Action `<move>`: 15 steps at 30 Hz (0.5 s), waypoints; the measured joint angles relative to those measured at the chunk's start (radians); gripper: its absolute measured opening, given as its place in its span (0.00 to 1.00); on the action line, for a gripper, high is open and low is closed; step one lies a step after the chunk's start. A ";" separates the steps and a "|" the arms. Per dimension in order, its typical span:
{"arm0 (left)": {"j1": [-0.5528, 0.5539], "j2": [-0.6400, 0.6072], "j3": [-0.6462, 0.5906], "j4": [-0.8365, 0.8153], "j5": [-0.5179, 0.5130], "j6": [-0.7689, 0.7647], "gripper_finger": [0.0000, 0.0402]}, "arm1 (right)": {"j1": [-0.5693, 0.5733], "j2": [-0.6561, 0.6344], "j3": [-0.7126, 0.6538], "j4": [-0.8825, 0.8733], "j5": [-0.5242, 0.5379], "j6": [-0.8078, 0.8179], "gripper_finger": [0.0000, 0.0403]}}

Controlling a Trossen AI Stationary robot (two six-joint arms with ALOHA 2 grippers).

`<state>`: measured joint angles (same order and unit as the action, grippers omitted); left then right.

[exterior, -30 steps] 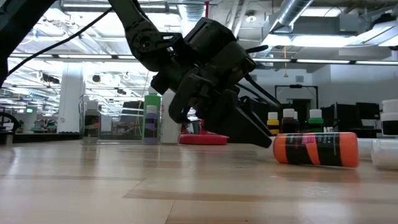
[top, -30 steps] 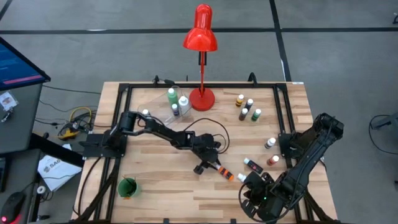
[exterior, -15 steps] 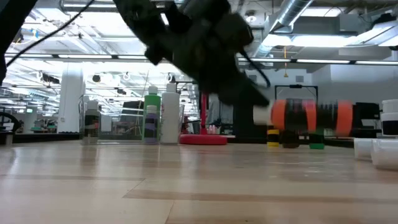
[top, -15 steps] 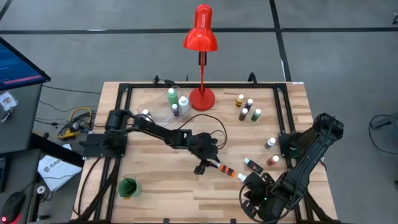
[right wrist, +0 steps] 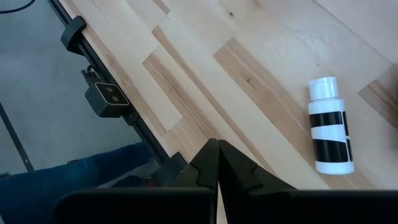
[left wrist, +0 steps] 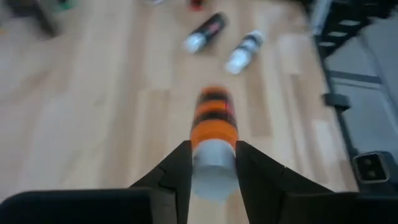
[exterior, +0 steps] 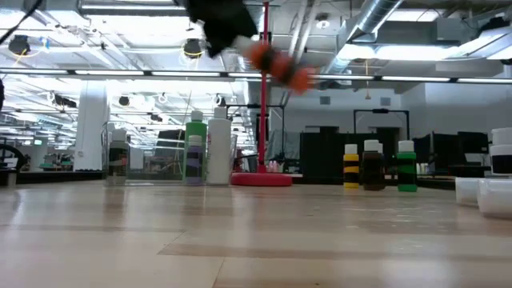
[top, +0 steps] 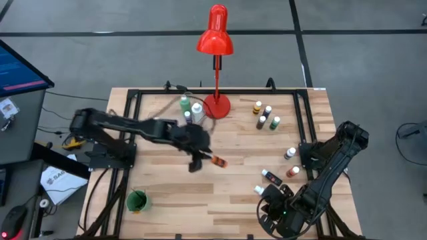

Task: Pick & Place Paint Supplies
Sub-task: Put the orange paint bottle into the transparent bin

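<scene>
The left gripper (left wrist: 211,163) holds the orange paint bottle (top: 217,161) in its jaws above the desk (top: 167,193), while the right gripper (right wrist: 217,158), jaws clenched empty, rests near the front edge.

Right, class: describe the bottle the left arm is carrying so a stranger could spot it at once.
Start at the red desk lamp at the table's far edge, then look just in front of its base. There the left pincer holds the orange bottle by its white cap, the only bottle lifted off the wood.
</scene>
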<state>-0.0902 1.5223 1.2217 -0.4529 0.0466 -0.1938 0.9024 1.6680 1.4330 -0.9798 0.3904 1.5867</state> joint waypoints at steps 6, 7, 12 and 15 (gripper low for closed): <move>0.059 -0.169 0.000 -0.242 -0.136 -0.032 0.23 | -0.003 0.000 0.000 0.000 0.003 0.000 0.00; 0.073 -0.193 0.000 -0.256 -0.143 -0.034 0.22 | -0.003 0.000 0.000 0.000 0.003 0.000 0.00; 0.106 -0.255 -0.021 -0.280 -0.106 -0.021 0.16 | -0.009 0.000 0.000 0.001 0.003 0.000 0.00; 0.091 -0.275 -0.060 -0.282 -0.098 0.003 0.15 | -0.016 0.000 0.000 0.001 0.003 0.000 0.00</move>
<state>0.0005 1.2474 1.1615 -0.7349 -0.0514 -0.1911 0.8868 1.6676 1.4326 -0.9787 0.3935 1.5871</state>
